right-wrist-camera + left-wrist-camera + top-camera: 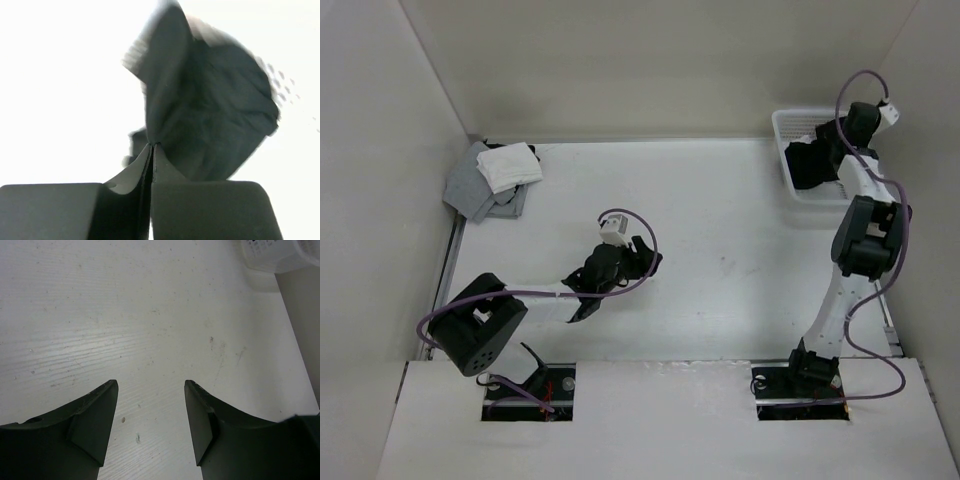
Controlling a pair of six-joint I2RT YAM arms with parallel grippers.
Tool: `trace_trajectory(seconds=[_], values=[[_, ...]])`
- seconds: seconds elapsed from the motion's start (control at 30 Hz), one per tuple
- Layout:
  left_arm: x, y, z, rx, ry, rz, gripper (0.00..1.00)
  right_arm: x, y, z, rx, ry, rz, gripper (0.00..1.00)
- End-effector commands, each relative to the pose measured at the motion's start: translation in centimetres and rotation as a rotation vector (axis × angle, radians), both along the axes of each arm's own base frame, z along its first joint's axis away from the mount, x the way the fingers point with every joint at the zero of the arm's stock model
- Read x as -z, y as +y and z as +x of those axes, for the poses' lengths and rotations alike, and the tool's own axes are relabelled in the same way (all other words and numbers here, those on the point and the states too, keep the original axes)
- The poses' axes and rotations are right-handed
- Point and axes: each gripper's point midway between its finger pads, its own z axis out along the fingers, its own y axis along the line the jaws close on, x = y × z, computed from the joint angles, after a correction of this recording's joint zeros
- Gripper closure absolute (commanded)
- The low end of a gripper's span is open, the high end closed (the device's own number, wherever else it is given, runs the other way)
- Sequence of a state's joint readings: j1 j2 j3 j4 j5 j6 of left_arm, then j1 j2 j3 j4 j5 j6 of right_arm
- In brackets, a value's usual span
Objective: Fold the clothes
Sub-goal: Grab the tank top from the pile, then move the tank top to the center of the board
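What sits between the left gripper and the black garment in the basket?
From the left gripper to the black garment: only bare table, then the white basket's wall, in the top view.

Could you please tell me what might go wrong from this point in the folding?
The right gripper has its jaws shut on only a small fold of the black garment, so the soft fabric may slip out on lifting.
The garment is in the white basket, whose slotted wall could snag it and drag the basket along.
The left gripper hangs open over the table, far away, so the garment may land bunched.
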State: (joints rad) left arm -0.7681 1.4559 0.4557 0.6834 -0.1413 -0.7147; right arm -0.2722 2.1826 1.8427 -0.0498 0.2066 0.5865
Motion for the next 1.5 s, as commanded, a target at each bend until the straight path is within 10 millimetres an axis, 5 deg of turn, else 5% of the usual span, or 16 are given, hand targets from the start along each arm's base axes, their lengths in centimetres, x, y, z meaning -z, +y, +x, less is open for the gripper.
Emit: trace_trajectory(seconds=[0.0, 0.17, 0.3, 0.37, 0.5, 0.63, 0.73, 0.9, 1.03, 1.07, 1.1, 1.17, 1.27, 1.37, 1.4, 1.47], values=[[-1.9, -0.5, 0.2, 0.012, -0.045, -0.063, 0.46, -21.2, 5.3, -3.9, -0.086, -0.473, -0.108, 1.00], [-2.6, 0.2, 0.1, -0.004, -0.064, -0.076, 0.46, -29.5, 14.2, -14.4, -0.226, -0.655, -0.123, 1.00], [-4.2, 1.3, 0.1, -0.033, -0.095, -0.104, 0.46, -33.2, 20.6, -22.1, -0.366, -0.765, -0.118, 1.00], [-5.8, 2.7, 0.3, -0.073, -0.118, -0.137, 0.47, -37.0, 25.4, -29.9, -0.507, -0.883, -0.101, 1.00], [-7.9, 5.6, 0.5, -0.164, -0.138, -0.169, 0.47, -42.4, 30.8, -40.1, -0.766, -1.043, 0.007, 1.00], [-9.7, 9.1, 0.4, -0.253, -0.163, -0.200, 0.46, -44.6, 35.7, -45.6, -1.010, -1.096, 0.109, 1.00], [-9.6, 11.3, 0.1, -0.308, -0.152, -0.205, 0.46, -42.0, 39.8, -43.4, -1.046, -1.015, 0.073, 0.99], [-8.1, 13.0, -0.1, -0.348, -0.112, -0.176, 0.46, -32.8, 44.7, -34.2, -1.032, -0.770, 0.094, 0.99], [-5.5, 13.8, -0.6, -0.360, -0.059, -0.121, 0.47, -23.1, 46.6, -23.7, -0.990, -0.578, 0.166, 0.97], [-4.7, 13.9, -0.8, -0.362, -0.039, -0.103, 0.47, -20.0, 46.2, -19.4, -0.948, -0.511, 0.187, 0.90], [-4.5, 14.0, -0.8, -0.361, -0.034, -0.097, 0.47, -19.6, 46.2, -18.7, -0.944, -0.504, 0.189, 0.88], [-2.6, 14.6, -1.4, -0.372, 0.001, -0.041, 0.48, -16.0, 44.1, -12.3, -0.882, -0.414, 0.198, 0.67], [-0.6, 15.7, -2.1, -0.402, 0.048, 0.036, 0.51, -13.0, 43.0, -13.4, -0.894, -0.339, 0.179, 0.57], [1.2, 16.1, -2.5, -0.414, 0.091, 0.098, 0.58, -7.8, 44.5, -18.5, -0.957, -0.228, 0.171, 0.81], [1.8, 15.5, -3.0, -0.383, 0.125, 0.125, 0.61, -4.0, 45.6, -22.7, -1.008, -0.139, 0.177, 0.98], [2.8, 14.6, -4.2, -0.335, 0.170, 0.173, 0.66, 0.0, 47.1, -28.2, -1.074, -0.050, 0.172, 1.00]])
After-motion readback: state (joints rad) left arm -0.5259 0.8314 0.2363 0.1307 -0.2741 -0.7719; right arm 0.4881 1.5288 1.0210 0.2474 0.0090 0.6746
